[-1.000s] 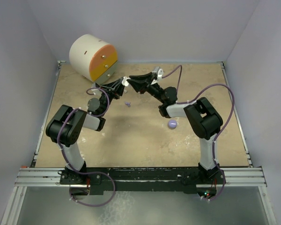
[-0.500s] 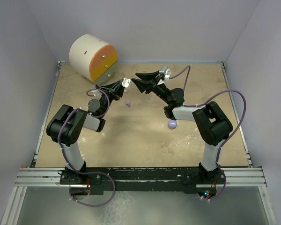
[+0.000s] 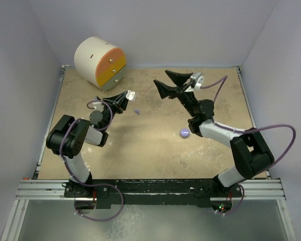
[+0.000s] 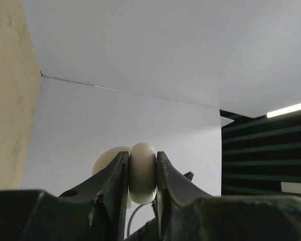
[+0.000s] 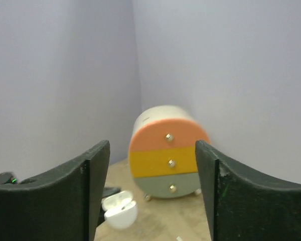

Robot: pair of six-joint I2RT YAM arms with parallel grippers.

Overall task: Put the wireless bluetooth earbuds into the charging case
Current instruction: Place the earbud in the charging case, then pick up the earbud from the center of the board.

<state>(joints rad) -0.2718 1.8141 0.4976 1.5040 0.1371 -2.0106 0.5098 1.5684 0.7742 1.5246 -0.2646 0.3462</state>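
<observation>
My left gripper (image 3: 129, 95) is shut on the white charging case (image 3: 131, 93), held above the table at the back left. In the left wrist view the case (image 4: 142, 170) sits pinched edge-on between the two fingers. The right wrist view shows the case (image 5: 121, 211) with its lid open; I cannot tell what lies inside. My right gripper (image 3: 161, 79) hangs open and empty to the right of the case, apart from it. Its jaws (image 5: 151, 165) stand wide. One tiny purple earbud (image 3: 137, 111) lies on the table below the case.
A round cream drawer cabinet (image 3: 99, 61) with orange, yellow and grey-green fronts stands at the back left corner, also seen as the cabinet (image 5: 168, 153) in the right wrist view. A lilac round puck (image 3: 184, 132) lies on the table beside the right arm. Walls enclose the table.
My right gripper has drawn back to the right, away from the case, and its jaws have opened wider. The left gripper keeps its hold on the case and has shifted slightly.
</observation>
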